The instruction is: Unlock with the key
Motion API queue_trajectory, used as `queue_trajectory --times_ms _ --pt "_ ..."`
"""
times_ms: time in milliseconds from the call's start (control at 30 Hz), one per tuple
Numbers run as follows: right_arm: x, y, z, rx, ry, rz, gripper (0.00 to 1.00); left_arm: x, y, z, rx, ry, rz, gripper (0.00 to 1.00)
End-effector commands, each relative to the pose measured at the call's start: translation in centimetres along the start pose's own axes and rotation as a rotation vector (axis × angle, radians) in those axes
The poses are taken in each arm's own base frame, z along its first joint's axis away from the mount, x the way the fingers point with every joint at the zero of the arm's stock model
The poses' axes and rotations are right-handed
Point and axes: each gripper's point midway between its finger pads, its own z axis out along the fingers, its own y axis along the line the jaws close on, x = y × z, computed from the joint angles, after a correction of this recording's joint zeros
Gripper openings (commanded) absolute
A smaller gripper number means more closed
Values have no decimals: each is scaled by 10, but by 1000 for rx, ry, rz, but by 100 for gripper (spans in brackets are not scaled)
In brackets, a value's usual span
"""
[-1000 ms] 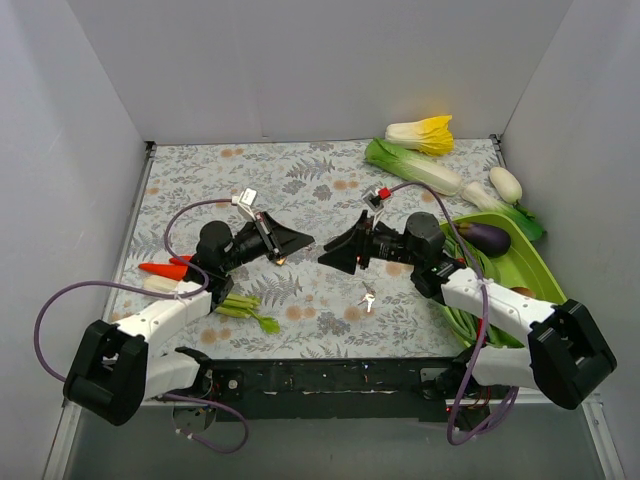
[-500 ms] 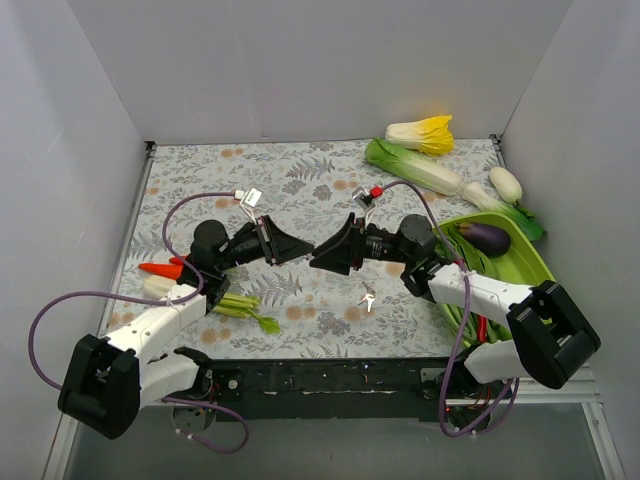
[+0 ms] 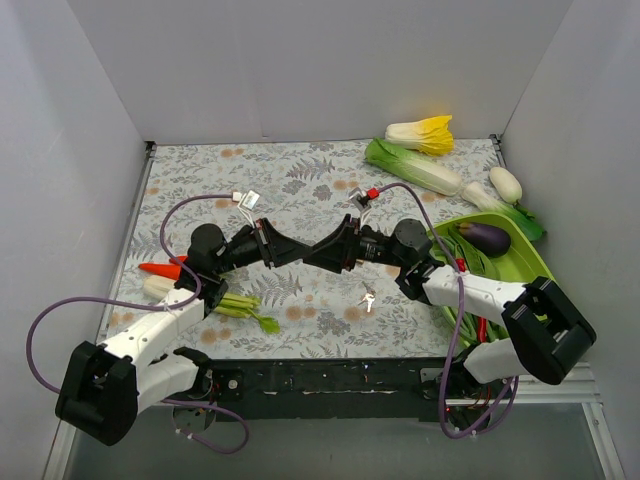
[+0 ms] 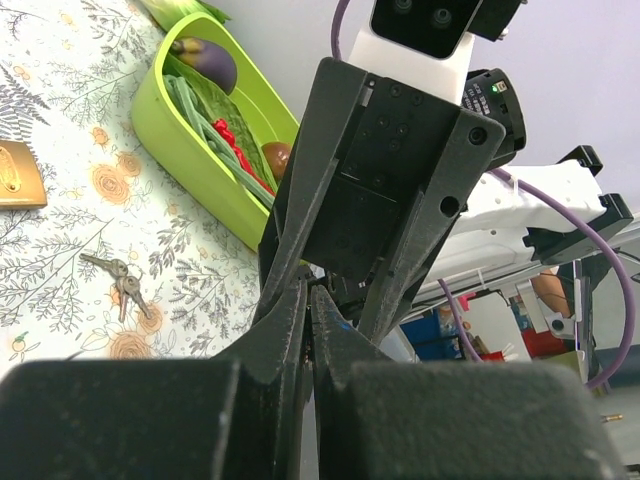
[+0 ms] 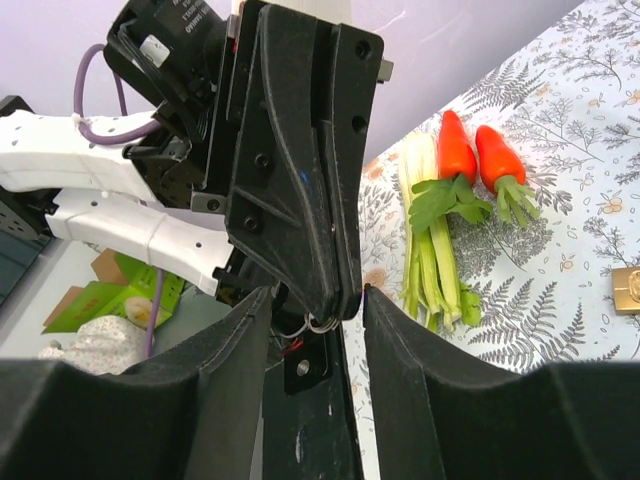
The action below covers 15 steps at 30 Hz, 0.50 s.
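My left gripper (image 3: 301,250) is shut, tips pointing right. In the right wrist view a small silver ring (image 5: 322,323) hangs from its tips, so it seems to hold a thin key. My right gripper (image 3: 313,255) is open and meets it tip to tip; its fingers (image 5: 250,330) stand on either side of the left tips. A second pair of silver keys (image 3: 368,298) lies on the mat, also in the left wrist view (image 4: 118,285). A brass padlock (image 4: 18,175) lies on the mat and shows at the right wrist view's edge (image 5: 628,290). I cannot make it out from above.
A green bowl (image 3: 528,262) with an eggplant (image 3: 487,237) stands at the right. Carrots (image 3: 162,268) and celery (image 3: 242,306) lie at the left. A napa cabbage (image 3: 412,165), a yellow-white cabbage (image 3: 422,133) and a white radish (image 3: 505,183) lie at the back right.
Both grippers have moved toward each other over the middle of the mat. The right gripper's open fingers now straddle the left gripper's shut tips. The keys on the mat have not moved.
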Motion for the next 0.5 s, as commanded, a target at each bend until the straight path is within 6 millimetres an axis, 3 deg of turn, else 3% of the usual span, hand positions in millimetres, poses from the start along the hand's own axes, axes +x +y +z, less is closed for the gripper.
queue_trajectory --times_ms 0,167,467 --pt "-18 11 7 -39 -72 -31 48 1 -6 -2 18 -15 31 0" --pt "-17 13 11 -62 -72 -15 40 0 -5 -2 14 -29 36 0" --pt "-10 12 10 -63 -53 4 35 -6 -5 -3 -3 -79 59 0"
